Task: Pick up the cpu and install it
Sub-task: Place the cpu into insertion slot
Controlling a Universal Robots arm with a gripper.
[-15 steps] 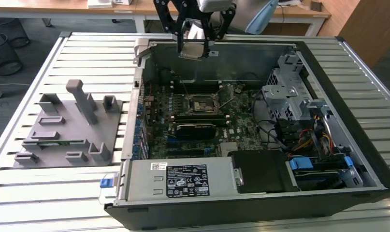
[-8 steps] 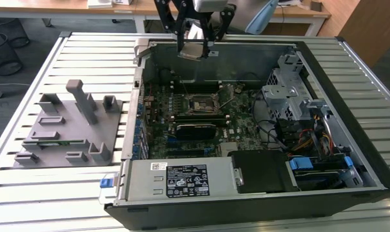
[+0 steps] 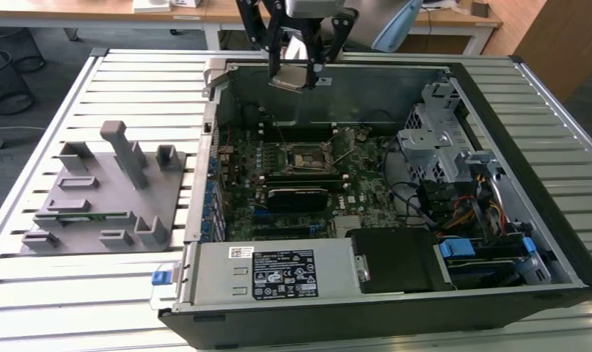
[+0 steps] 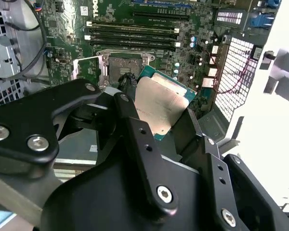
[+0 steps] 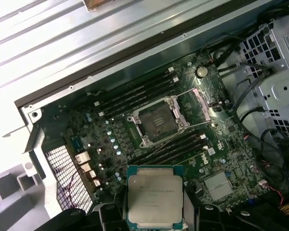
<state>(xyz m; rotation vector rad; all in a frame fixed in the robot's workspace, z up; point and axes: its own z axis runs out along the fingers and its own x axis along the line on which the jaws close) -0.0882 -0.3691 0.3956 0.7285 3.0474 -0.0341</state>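
My gripper (image 3: 297, 72) hangs high over the far side of the open computer case (image 3: 530, 220), shut on the cpu (image 3: 293, 78). The cpu is a flat square chip with a silver top and a green rim, held by two opposite edges between the black fingers (image 4: 126, 103). It also shows in the first wrist view (image 5: 154, 196) and in the second wrist view (image 4: 160, 103). Below it, the motherboard's socket (image 3: 304, 158) lies bare with its metal frame and lever swung open (image 5: 159, 120). The cpu is well above the board and apart from the socket.
Memory slots (image 5: 135, 94) run along both sides of the socket. A metal drive cage (image 3: 435, 139) with cables stands on the exterior view's right, and a power supply (image 3: 276, 273) sits at the case's near side. A grey fixture block (image 3: 100, 192) rests on the slatted table.
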